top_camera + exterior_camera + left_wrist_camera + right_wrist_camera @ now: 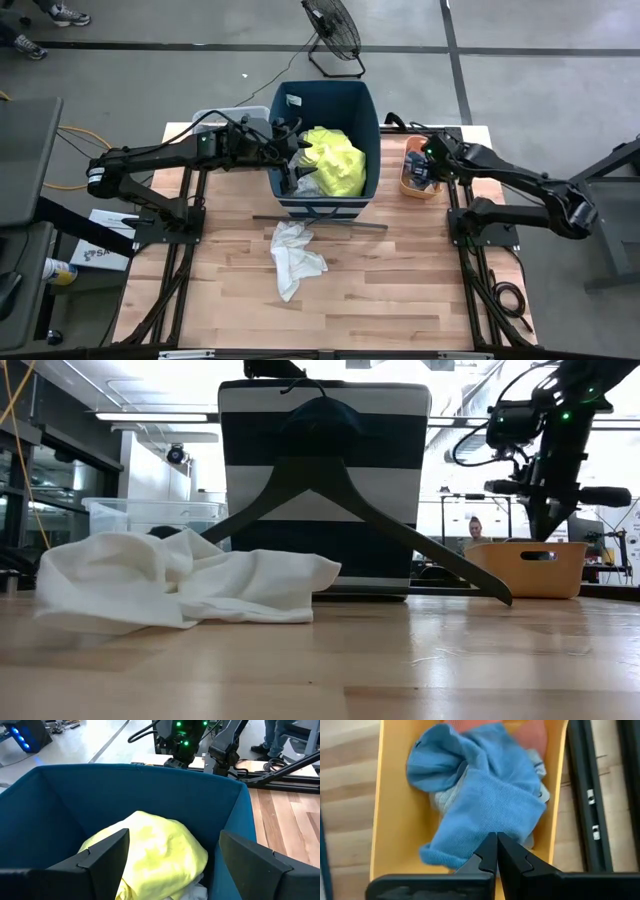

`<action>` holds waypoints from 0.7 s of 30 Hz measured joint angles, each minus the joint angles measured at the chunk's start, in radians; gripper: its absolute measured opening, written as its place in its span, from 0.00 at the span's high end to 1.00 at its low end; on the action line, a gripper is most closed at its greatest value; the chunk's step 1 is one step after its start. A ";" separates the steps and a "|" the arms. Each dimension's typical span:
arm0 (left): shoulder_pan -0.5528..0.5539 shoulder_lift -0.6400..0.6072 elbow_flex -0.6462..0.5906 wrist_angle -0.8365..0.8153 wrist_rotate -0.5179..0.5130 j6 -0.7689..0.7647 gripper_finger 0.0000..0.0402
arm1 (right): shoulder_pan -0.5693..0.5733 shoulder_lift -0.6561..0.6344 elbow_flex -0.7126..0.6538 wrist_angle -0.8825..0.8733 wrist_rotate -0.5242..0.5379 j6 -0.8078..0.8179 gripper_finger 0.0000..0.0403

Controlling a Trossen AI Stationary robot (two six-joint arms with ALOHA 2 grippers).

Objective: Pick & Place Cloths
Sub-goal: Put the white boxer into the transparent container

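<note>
Left gripper [170,865] hangs over the bin [362,110], jaws apart, empty; yellow shirt [335,160] inside. It should go for the white cloth [295,255] on the table (grab a thick fold). Right gripper [496,851] together, w/ nothing held, above blue cloth [485,800].

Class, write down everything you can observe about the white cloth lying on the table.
The white cloth is soft, thin-looking fabric, crumpled into loose folds and stretched in a long heap. It lies on the wooden table in front of the dark-blue bin, close to the dark hanger leaning there. Neither gripper touches it.
</note>
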 joint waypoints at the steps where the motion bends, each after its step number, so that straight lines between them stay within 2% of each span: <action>1: 0.000 0.000 0.000 0.000 0.000 0.000 0.24 | 0.006 0.005 0.000 0.001 0.014 0.003 0.99; 6: 0.000 0.000 0.000 0.000 0.000 0.000 0.24 | 0.020 0.070 0.000 0.020 0.079 0.038 0.99; 21: 0.000 0.000 0.000 0.000 0.000 -0.004 0.24 | 0.018 0.362 0.001 0.205 0.085 0.021 0.99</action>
